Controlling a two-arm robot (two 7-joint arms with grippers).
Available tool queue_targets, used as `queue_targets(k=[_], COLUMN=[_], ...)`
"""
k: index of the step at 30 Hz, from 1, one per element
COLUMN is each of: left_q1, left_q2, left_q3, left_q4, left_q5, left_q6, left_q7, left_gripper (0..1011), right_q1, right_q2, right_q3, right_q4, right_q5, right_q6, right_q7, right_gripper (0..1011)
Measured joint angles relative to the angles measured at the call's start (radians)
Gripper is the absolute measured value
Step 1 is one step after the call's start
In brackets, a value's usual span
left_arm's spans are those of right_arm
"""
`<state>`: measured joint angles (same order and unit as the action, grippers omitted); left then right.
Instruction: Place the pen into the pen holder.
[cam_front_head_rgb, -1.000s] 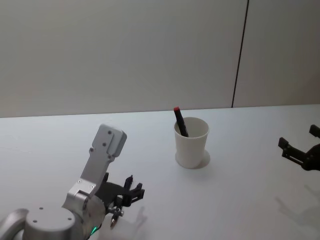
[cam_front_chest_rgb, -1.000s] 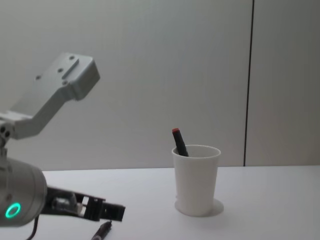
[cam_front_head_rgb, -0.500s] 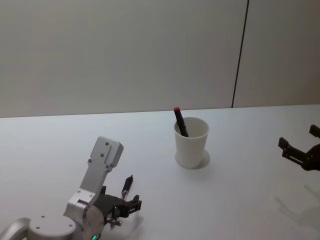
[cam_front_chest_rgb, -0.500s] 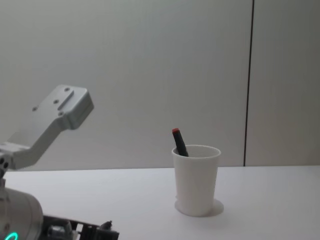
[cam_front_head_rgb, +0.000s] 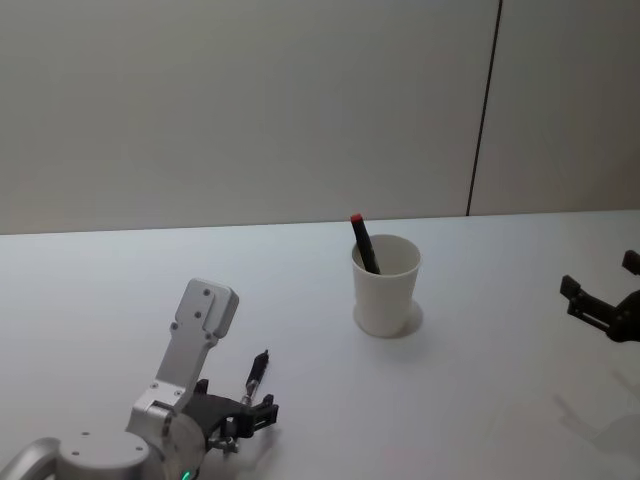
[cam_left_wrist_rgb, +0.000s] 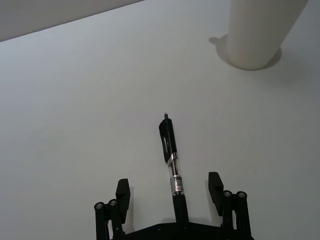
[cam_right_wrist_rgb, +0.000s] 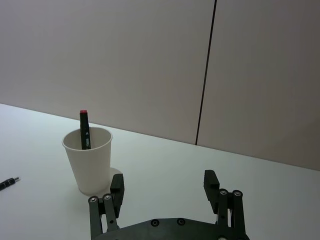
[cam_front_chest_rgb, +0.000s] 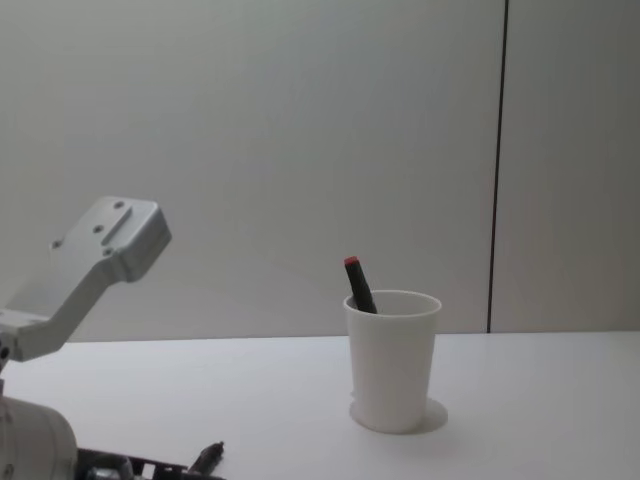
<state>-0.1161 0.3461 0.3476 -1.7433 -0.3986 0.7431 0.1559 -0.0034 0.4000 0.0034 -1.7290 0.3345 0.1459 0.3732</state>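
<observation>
Head view: left hand (cam_front_head_rgb: 245, 420) sits low over the near-left worktop (cam_front_head_rgb: 480, 400), fingers spread, straddling the rear of the black pen (cam_front_head_rgb: 258, 368). The pen lies flat, its far end pointing roughly toward the pen holder (cam_front_head_rgb: 385, 290). The holder stands upright, well apart, with a red-capped marker (cam_front_head_rgb: 362, 240) leaning inside. Right hand (cam_front_head_rgb: 600, 310) is parked at the far right, spread and empty.

Left wrist view: pen is centred between the two fingers, touching neither. The alignment looks set for a pinch across the barrel.

Right wrist view: holder's mouth is open beside the marker, so there should be room for the pen.

Chest view: pen's end shows low left, near the worktop. Grasp not yet made.
</observation>
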Motion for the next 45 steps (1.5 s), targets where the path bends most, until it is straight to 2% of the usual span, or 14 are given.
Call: queue_targets(k=[7, 13, 16, 22, 23, 24, 33, 34, 45], left_q1=[-0.005, -0.011, -0.014, -0.018, -0.018, -0.018, -0.019, -0.02, -0.02], left_q2=[-0.005, -0.01, -0.013, -0.016, -0.016, -0.017, -0.021, -0.022, -0.026], left_q3=[-0.01, -0.018, -0.021, -0.023, -0.023, -0.023, -0.023, -0.023, -0.026], left_q4=[0.018, 0.028, 0.034, 0.041, 0.041, 0.043, 0.052, 0.053, 0.062], left_q5=[-0.008, -0.013, -0.013, -0.01, -0.009, -0.007, 0.004, 0.007, 0.019], left_q6=[-0.005, -0.003, 0.004, 0.02, 0.022, 0.027, 0.045, 0.047, 0.051], left_q7=[-0.005, -0.01, -0.015, -0.027, -0.03, -0.034, -0.056, -0.059, -0.076], left_gripper=[983, 839, 724, 553, 553, 486, 222, 164, 140], right_q1=[0.0, 0.0, 0.0, 0.0, 0.0, 0.0, 0.0, 0.0, 0.0], right_q2=[0.0, 0.0, 0.0, 0.0, 0.0, 0.0, 0.0, 0.0, 0.0], right_q3=[0.0, 0.0, 0.0, 0.0, 0.0, 0.0, 0.0, 0.0, 0.0], right_q4=[0.0, 0.0, 0.0, 0.0, 0.0, 0.0, 0.0, 0.0, 0.0], right_q5=[0.0, 0.0, 0.0, 0.0, 0.0, 0.0, 0.0, 0.0, 0.0], right_q6=[0.0, 0.0, 0.0, 0.0, 0.0, 0.0, 0.0, 0.0, 0.0], right_q7=[0.0, 0.0, 0.0, 0.0, 0.0, 0.0, 0.0, 0.0, 0.0], right_gripper=[1002, 1001, 1001, 1002, 1002, 1001, 1002, 1002, 1001])
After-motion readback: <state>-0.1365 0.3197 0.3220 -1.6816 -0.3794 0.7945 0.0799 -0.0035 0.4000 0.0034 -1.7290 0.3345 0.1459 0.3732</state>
